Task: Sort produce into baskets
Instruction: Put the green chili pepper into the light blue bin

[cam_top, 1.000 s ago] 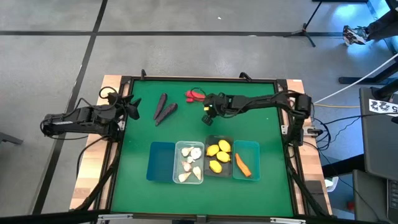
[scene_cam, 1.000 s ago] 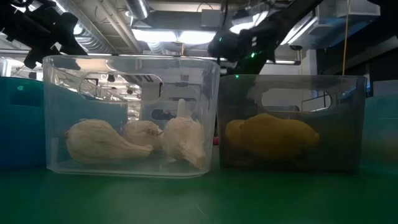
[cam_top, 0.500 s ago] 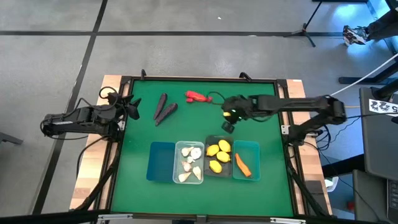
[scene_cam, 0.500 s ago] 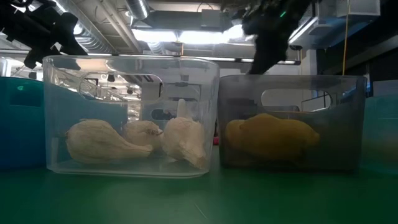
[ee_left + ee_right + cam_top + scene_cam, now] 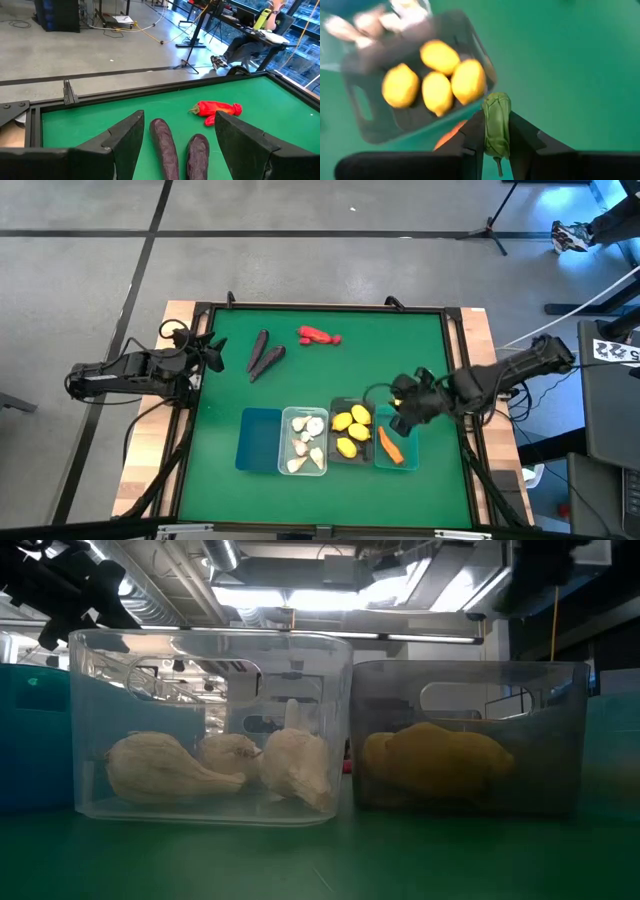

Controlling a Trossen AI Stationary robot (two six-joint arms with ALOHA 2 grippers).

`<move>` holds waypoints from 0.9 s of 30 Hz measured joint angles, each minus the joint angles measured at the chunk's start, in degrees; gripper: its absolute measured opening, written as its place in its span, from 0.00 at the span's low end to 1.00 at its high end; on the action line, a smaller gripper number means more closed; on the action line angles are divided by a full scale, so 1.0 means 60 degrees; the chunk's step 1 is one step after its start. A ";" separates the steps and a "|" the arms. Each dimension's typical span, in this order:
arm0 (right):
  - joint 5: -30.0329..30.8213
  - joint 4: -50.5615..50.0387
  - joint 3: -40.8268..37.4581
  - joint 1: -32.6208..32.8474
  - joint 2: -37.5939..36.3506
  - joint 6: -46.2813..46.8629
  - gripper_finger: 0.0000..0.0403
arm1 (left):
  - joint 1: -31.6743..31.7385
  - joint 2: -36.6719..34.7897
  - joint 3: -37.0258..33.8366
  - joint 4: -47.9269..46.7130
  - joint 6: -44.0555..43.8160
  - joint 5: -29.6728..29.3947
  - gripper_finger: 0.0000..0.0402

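Over the teal basket [image 5: 397, 426] at the table's five o'clock, the right gripper [image 5: 404, 418] pinches a small green pepper [image 5: 496, 125] mid-body; it looks light, stiff and slick. At nine o'clock the left gripper [image 5: 212, 352] waits, fingers spread.

— Any lettering legible from my station?
— None I can read. A white sheet with black marks [image 5: 617, 351] lies at the high view's right edge; I cannot read its marks.
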 joint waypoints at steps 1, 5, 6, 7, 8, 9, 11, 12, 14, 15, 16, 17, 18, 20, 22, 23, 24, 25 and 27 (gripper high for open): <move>0.0134 -0.0237 0.0002 0.0228 0.0072 0.0395 0.16 | -0.0004 0.0002 0.0004 -0.0002 0.0000 0.0000 0.59; 0.0217 -0.0902 -0.0002 0.0984 0.0454 0.1648 0.16 | -0.0004 0.0002 0.0002 -0.0005 -0.0004 -0.0004 0.59; 0.0217 -0.1017 -0.0002 0.1126 0.0552 0.1884 0.16 | -0.0001 0.0002 0.0001 -0.0002 -0.0007 -0.0010 0.59; 0.0198 -0.1082 -0.0002 0.1251 0.0661 0.2073 0.16 | -0.0001 0.0002 0.0004 -0.0005 -0.0007 -0.0015 0.59; 0.0111 -0.1102 -0.0002 0.1351 0.0791 0.2199 0.16 | -0.0004 -0.0001 0.0000 -0.0005 -0.0011 -0.0015 0.59; -0.0044 -0.1107 -0.0002 0.1424 0.0898 0.2326 0.16 | 0.0000 0.0002 0.0004 -0.0002 -0.0015 -0.0018 0.59; -0.0324 -0.1108 -0.0002 0.1570 0.1137 0.2504 0.17 | -0.0002 0.0002 0.0003 -0.0004 -0.0018 -0.0018 0.59; -0.0375 -0.1096 -0.0002 0.1634 0.1268 0.2630 0.18 | -0.0003 0.0002 0.0004 -0.0002 -0.0022 -0.0022 0.59; -0.0478 -0.1091 -0.0002 0.1724 0.1532 0.2814 0.21 | -0.0004 0.0002 0.0001 -0.0005 -0.0022 -0.0022 0.59; -0.0550 -0.1105 -0.0002 0.1720 0.1643 0.2868 0.22 | -0.0002 0.0000 0.0002 -0.0002 -0.0022 -0.0022 0.59; -0.0591 -0.1129 -0.0002 0.1720 0.1758 0.2905 0.24 | -0.0001 0.0002 0.0000 -0.0005 -0.0022 -0.0020 0.59; -0.0655 -0.1154 -0.0002 0.1720 0.1870 0.2919 0.26 | -0.0003 0.0001 0.0000 -0.0002 -0.0022 -0.0022 0.59; -0.0718 -0.1167 -0.0002 0.1717 0.1977 0.2923 0.27 | -0.0001 0.0002 0.0003 -0.0003 -0.0022 -0.0022 0.59; -0.0822 -0.1182 -0.0002 0.1693 0.2144 0.2923 0.31 | -0.0003 0.0002 0.0003 -0.0002 -0.0022 -0.0021 0.59; -0.0900 -0.1196 -0.0002 0.1691 0.2236 0.2915 0.35 | 0.0000 -0.0002 0.0004 -0.0005 -0.0022 -0.0022 0.59; -0.0901 -0.1196 -0.0003 0.1691 0.2255 0.2891 0.36 | 0.0000 0.0002 0.0003 -0.0002 -0.0022 -0.0022 0.59; -0.0830 -0.1193 -0.0005 0.1691 0.2258 0.2868 0.38 | -0.0002 0.0002 0.0000 -0.0003 -0.0022 -0.0019 0.59; -0.0613 -0.1193 -0.0005 0.1691 0.2257 0.2841 0.39 | -0.0004 0.0002 0.0001 -0.0003 -0.0022 -0.0020 0.59; 0.0009 -0.1200 -0.0005 0.1691 0.2227 0.2659 0.41 | -0.0004 0.0002 0.0000 -0.0004 -0.0022 -0.0018 0.59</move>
